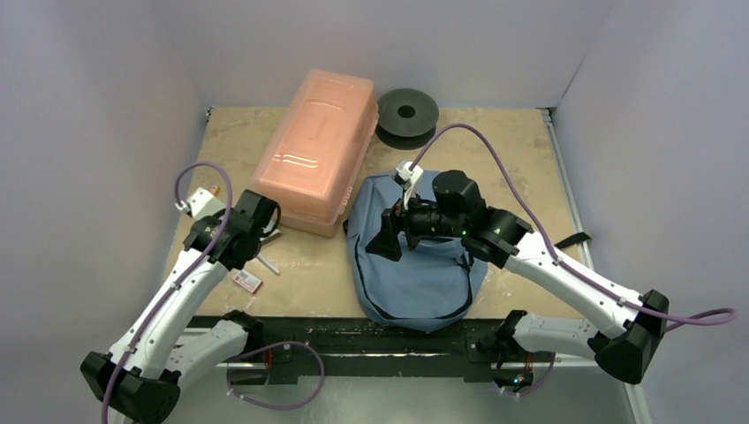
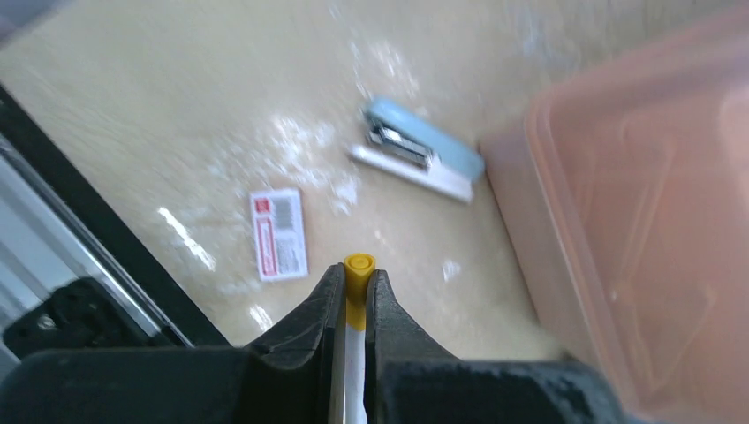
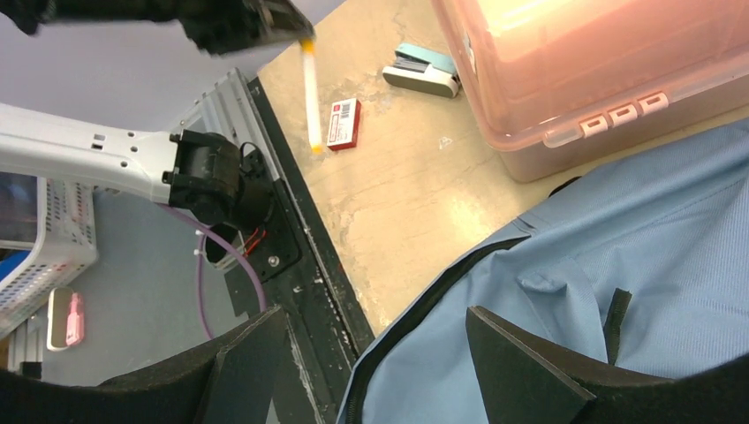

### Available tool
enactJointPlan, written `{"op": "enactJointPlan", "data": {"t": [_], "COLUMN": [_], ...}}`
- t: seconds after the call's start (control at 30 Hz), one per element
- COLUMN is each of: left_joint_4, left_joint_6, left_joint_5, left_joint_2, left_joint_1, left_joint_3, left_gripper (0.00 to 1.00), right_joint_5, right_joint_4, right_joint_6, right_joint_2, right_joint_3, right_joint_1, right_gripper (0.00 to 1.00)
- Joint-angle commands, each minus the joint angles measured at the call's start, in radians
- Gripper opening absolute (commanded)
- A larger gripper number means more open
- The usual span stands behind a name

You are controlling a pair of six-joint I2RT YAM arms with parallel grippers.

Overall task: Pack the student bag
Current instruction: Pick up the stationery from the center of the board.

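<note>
Blue-grey student bag (image 1: 415,278), pink box (image 1: 318,150), pale-blue stapler (image 2: 424,150), yellow-tipped white pen (image 3: 311,97), red-and-white card (image 2: 280,234).

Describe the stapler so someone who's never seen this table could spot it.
Find the big translucent pink box. Just off its near left corner lies the stapler. It's pale blue over white, unlike the flat red-and-white packet nearby.

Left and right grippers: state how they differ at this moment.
The left gripper is shut on a yellow-capped white pen; the right gripper stands open and holds nothing. The left gripper is over the table beside the pink box; the right gripper is over the student bag. Both have black fingers.
</note>
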Motion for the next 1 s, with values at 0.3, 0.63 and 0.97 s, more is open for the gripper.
{"op": "enactJointPlan", "data": {"t": [0.3, 0.63, 0.97], "left_joint_4": [0.121, 0.29, 0.198], "left_joint_6": [0.025, -0.041, -0.139], "left_joint_5": [0.134, 0.309, 0.323], "left_joint_2": [-0.027, -0.154, -0.105], "left_joint_1": [0.081, -0.075, -0.157], "left_joint_3": [-0.068, -0.055, 0.013], "left_gripper": [0.0, 0.0, 0.0], "right_joint_5": [-0.113, -0.095, 0.175], "right_joint_4": [0.092, 0.352, 0.391], "right_joint_6": [-0.007, 0.239, 0.237], "right_joint_2": [0.097, 0.273, 0.343], "right_joint_3": [-0.012, -0.004, 0.035], "right_joint_1": [0.013, 0.078, 0.201], "right_gripper": [0.82, 0.89, 0.82]}}
